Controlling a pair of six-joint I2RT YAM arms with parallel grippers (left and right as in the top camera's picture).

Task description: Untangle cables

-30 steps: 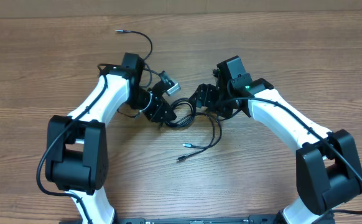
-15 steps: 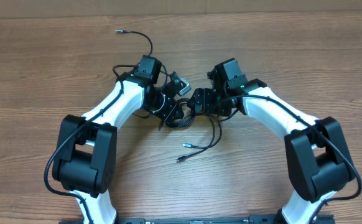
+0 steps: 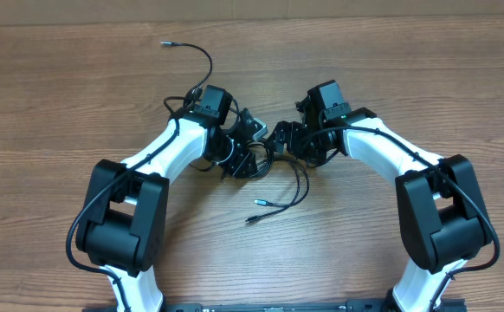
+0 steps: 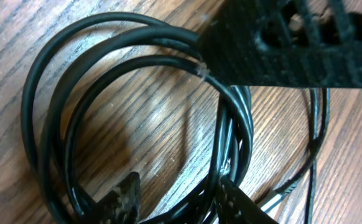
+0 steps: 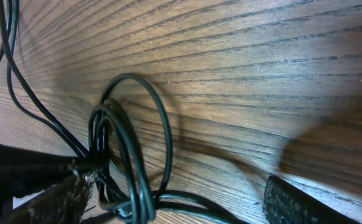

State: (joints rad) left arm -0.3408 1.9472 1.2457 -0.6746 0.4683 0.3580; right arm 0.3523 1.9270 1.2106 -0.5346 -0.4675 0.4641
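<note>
The left pincer (image 4: 178, 200) is narrow: fingertips (image 4: 126, 194) apart, wood showing in the gap. Strands of the cables (image 3: 261, 158) cross just beside one tip; can't tell if any is pinched. The coil (image 4: 47, 124) lies flat on the surface (image 3: 390, 69) right in front of it, several black turns stacked together. The right pincer (image 5: 175, 208) is wide, fingers (image 5: 305, 202) well apart, low over the wood. A cable loop (image 5: 131, 76) stands up between them, nearer one finger, not clamped. Overhead, the two pincers face each other near the middle of the surface, close together, with the bunched cables between and under them. From the bunch, two thin cords trail toward the near edge, ending in one silver-tipped plug and one black plug lying loose, apart from both pincers. Another cord (image 3: 210, 61) curves off toward the far left corner, its plug end (image 3: 165, 42) resting alone on the wood, well apart from the bunch.
</note>
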